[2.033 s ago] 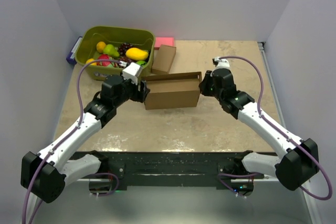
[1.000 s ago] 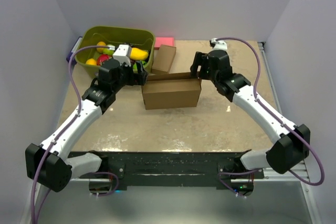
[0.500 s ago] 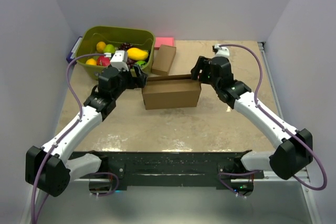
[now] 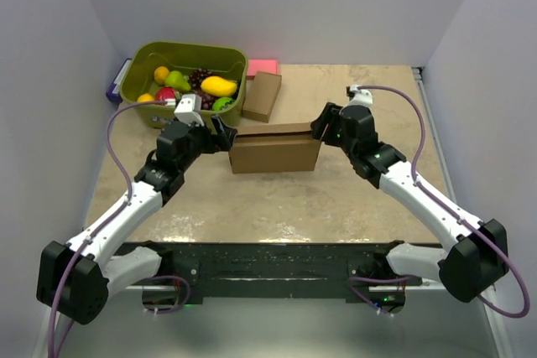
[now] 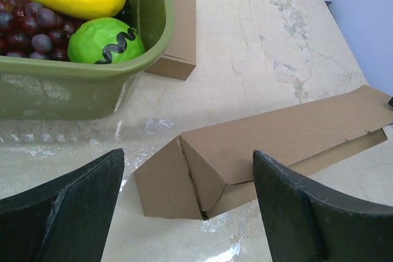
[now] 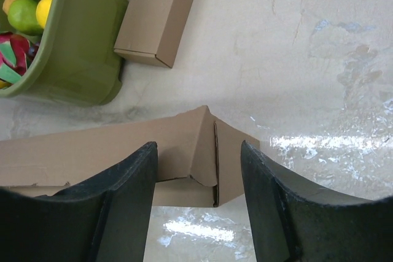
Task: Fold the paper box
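Observation:
The paper box lies across the middle of the table as a long brown folded shape, its top panel leaning forward. My left gripper hovers open at the box's left end; in the left wrist view that gripper has the end flap between its fingers, with clear gaps on both sides. My right gripper is open at the right end. In the right wrist view that gripper straddles the end corner without touching it.
A green bin of toy fruit stands at the back left, close behind my left gripper. A small cardboard box lies beside it, with a pink block behind. Grey walls close in both sides.
Both grippers have moved only a little, staying at the box's two ends. The right jaws have widened. The box's top panel now leans further forward.

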`<state>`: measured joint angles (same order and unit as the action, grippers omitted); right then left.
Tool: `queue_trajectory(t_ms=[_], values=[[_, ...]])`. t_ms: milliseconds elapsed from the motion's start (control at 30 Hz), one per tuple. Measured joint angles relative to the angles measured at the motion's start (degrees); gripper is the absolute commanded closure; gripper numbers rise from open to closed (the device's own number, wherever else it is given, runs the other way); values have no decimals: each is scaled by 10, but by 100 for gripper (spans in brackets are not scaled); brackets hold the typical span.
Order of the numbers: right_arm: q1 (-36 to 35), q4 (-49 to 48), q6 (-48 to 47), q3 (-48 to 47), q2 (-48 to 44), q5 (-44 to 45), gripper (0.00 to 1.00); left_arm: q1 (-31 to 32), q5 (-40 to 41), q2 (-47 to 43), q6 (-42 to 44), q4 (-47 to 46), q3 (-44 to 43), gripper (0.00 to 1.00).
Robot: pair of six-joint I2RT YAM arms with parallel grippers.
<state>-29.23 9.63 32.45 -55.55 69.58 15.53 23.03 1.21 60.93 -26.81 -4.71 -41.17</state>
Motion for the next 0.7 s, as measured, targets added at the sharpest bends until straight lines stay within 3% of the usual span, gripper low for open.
queue_trajectory(t_ms=[267, 500, 700], values=[[0, -3, 9, 30, -19, 0, 44, 0, -6, -6, -9, -9, 22, 12], [1, 3, 5, 28, -19, -8, 30, 0, -8, -6, -9, -2, 17, 9], [4, 46, -14, -17, 11, -33, 26, -1, -7, -5, -2, 40, -16, 9]])
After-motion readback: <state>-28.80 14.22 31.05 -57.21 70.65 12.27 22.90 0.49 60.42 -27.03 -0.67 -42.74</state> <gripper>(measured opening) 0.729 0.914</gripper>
